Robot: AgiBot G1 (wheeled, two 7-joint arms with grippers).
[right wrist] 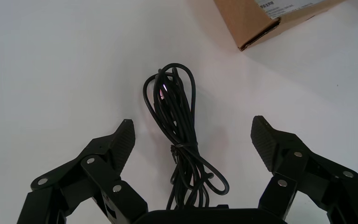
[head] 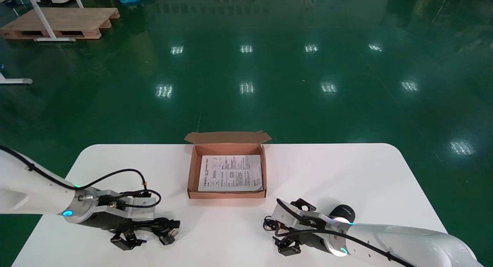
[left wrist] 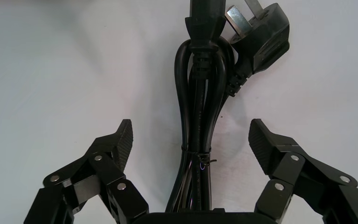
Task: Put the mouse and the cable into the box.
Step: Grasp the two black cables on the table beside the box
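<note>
While the left gripper [left wrist: 191, 135], spread empty, straddles the cable [left wrist: 196, 102] on the table [head: 346, 170] and the right gripper [right wrist: 193, 133] likewise straddles a thin cord [right wrist: 177, 116], seemingly the mouse [head: 342, 212] lead, pickup is pending: close squarely, then carry to the box [head: 227, 195].

Matt cardboard box [head: 227, 194], glossy cable [left wrist: 196, 149]

open brown cardboard box [head: 227, 194] sits mid-tabletop [head: 346, 170] toward the far edge, back flap raised, a printed sheet [head: 230, 173] lying flat inside. front left, the thick black cable [left wrist: 200, 107] lies bundled and tied. front right, the black mouse [head: 342, 212], partly hidden; just beside it a thin black cord [right wrist: 179, 135], looped and tied, near the box corner.
</note>
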